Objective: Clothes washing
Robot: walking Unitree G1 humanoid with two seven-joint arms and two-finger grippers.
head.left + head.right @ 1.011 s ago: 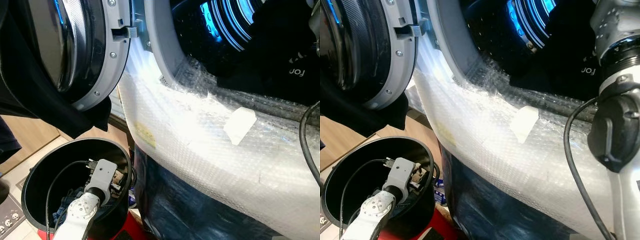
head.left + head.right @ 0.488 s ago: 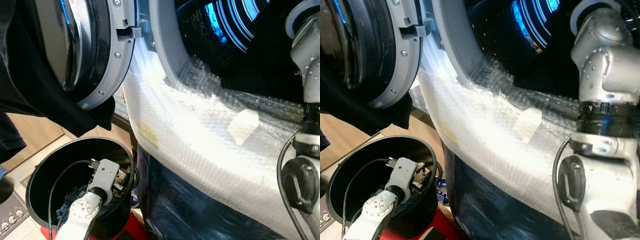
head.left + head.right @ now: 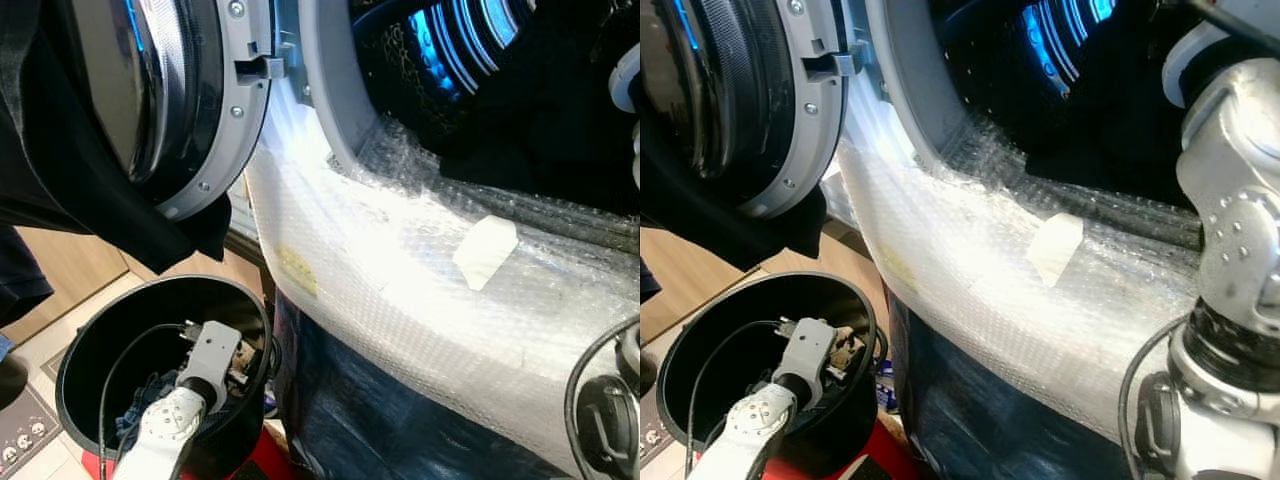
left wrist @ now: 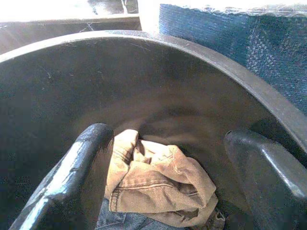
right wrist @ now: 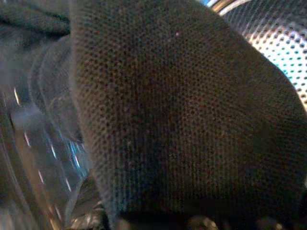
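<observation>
1 washer (image 3: 400, 300), front wrapped in bubble wrap w/ 1 white tape patch (image 3: 485, 250). Its 1 round door (image 3: 190, 100) is swung open, a dark cloth (image 3: 120, 215) draped over the door's lower edge. 1 black bucket (image 3: 90, 340) on the floor beside the machine.

Left gripper (image 4: 168, 191) is down inside the bucket, fingers (image 4: 72, 177) spread wide, nothing pinched. Clothes directly ahead of it, between the 2 fingers at the bucket bottom: 1 tan denim piece (image 4: 158, 177), crumpled, seams + stitching visible, lying on top of 1 blue denim piece (image 4: 124, 221) that peeks out under it. Tan piece sits close against one finger, clear gap to the other. Can't tell if the finger touches it.

Right arm (image 3: 1240, 240) reaches up into the drum opening (image 3: 470, 40), which is lit blue. Right gripper: fingers hidden, can't tell spread or closed. Right wrist cam has 1 dark mesh-knit garment (image 5: 182, 115) pressed right up against it, fine hole pattern, dark grey/black. Perforated drum wall (image 5: 273, 43) just beyond it, blue glints. Same dark garment (image 3: 560, 110) sits in the drum mouth in the head views.
</observation>
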